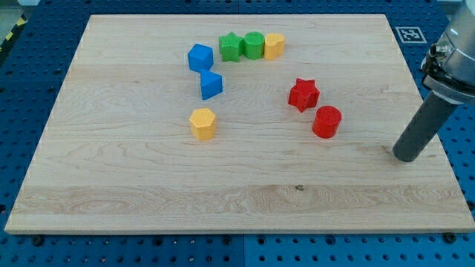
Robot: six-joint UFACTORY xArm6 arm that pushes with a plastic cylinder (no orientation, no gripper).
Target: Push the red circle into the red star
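Observation:
The red circle (326, 122) lies on the wooden board right of centre. The red star (303, 94) lies just up and to the left of it, with a narrow gap between them. My rod comes down from the view's right edge, and my tip (405, 156) rests on the board well to the right of the red circle and a little below it, touching no block.
A green star (231, 47), a green block (254, 44) and a yellow block (274, 45) form a row near the view's top. A blue block (200, 57) and a blue triangular block (211, 84) lie left of centre, a yellow hexagon (202, 123) below them.

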